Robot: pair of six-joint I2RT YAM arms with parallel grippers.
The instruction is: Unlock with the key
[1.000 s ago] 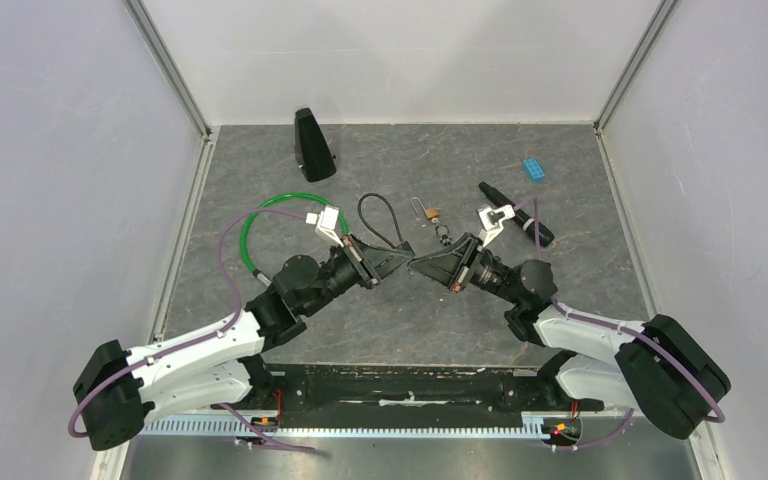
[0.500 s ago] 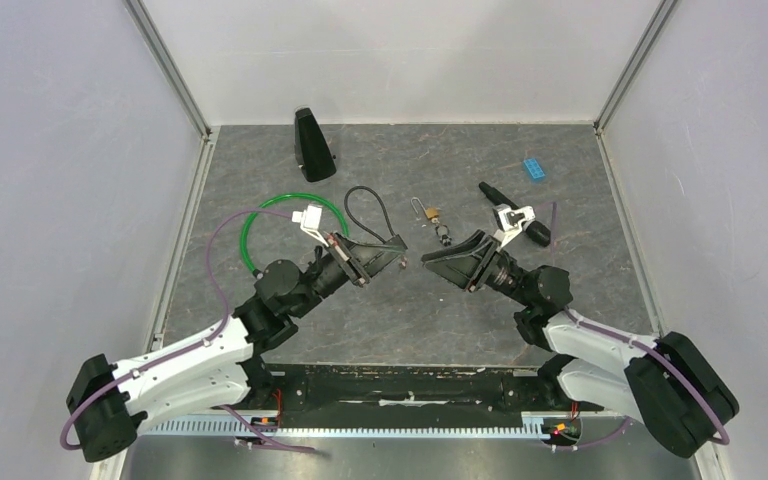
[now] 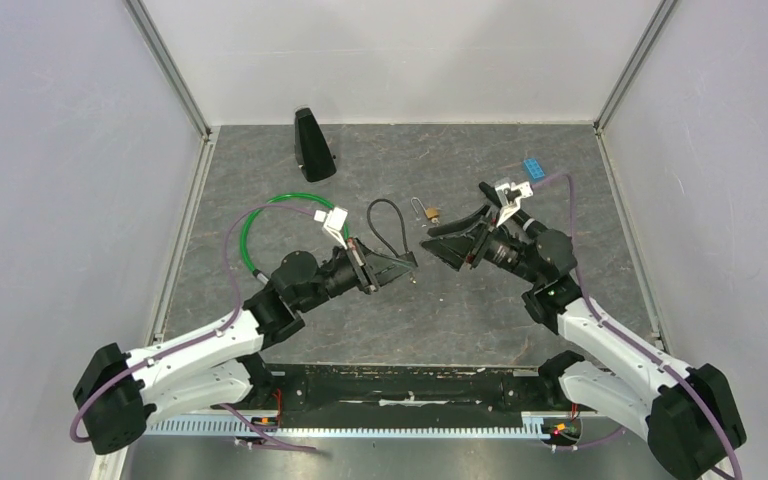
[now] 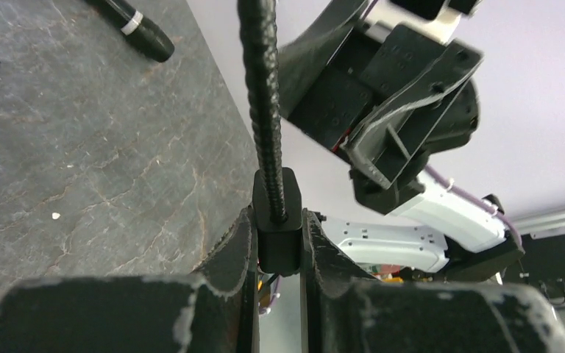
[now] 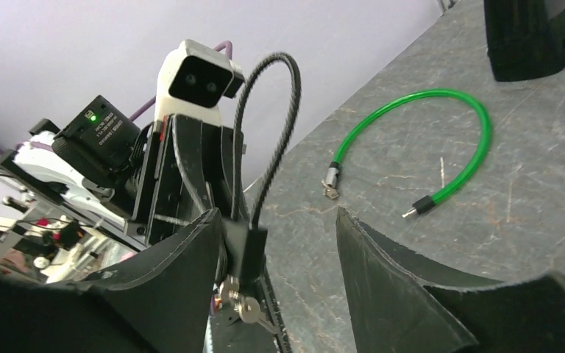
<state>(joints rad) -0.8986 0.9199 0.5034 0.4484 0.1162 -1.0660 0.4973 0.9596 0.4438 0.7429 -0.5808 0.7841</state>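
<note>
- Two pale lilac walls (image 3: 60, 150) flank the grey, stone-patterned bench (image 3: 260, 160).
- Left pincer (image 3: 403, 263) clamps the black cable lock (image 4: 265, 95) by its body, with a key (image 5: 246, 309) beneath it.
- Right pincer (image 3: 426, 239) gapes empty, facing the lock, near a brass padlock (image 3: 431, 213).

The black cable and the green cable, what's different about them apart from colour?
The black cable is clamped in the left gripper by its block end; the green cable lies loose on the table. The black cable forms a closed loop; the green cable is an open curve with its two ends apart. Both are thin, flexible cables.
</note>
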